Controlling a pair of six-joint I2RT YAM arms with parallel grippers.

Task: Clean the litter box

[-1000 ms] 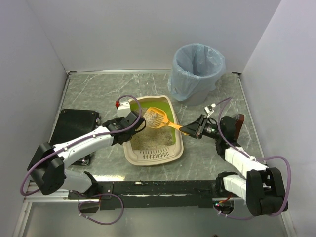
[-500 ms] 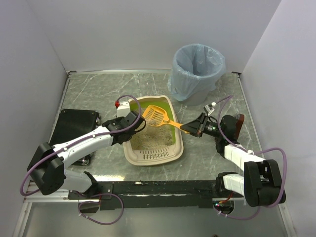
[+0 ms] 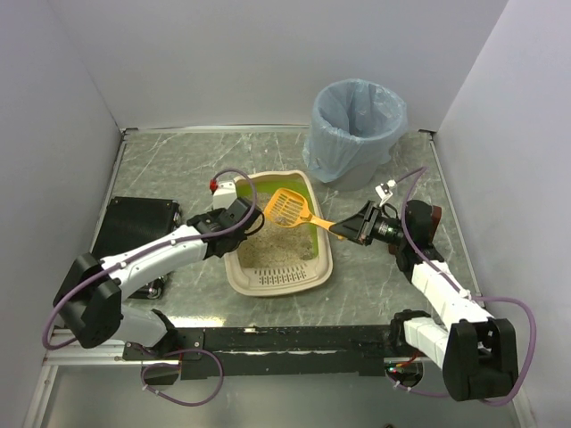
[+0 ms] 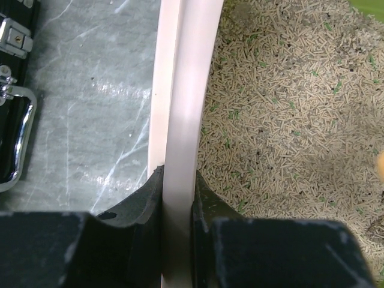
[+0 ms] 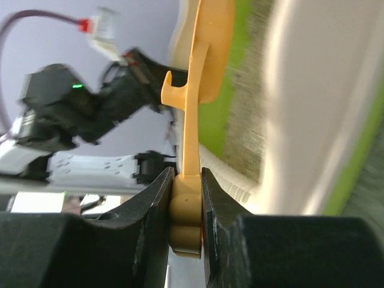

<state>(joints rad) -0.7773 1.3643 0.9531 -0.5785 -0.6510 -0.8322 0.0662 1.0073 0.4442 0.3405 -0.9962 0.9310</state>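
In the left wrist view the litter box (image 4: 180, 108) rim runs off the top edge and disappears lower down between the fingers of the left tool (image 4: 177, 192). A black case (image 4: 11, 120) is cropped at the left edge. In the right wrist view the orange scoop (image 5: 191, 114) loses its head to the top edge, and the box behind it is blurred. From above, the scoop's load is too small to tell.

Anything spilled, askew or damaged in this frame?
Nothing stands out. The litter lies inside the litter box, the left gripper clamps its rim, the right gripper holds the orange scoop above it, and no spill shows on the table.
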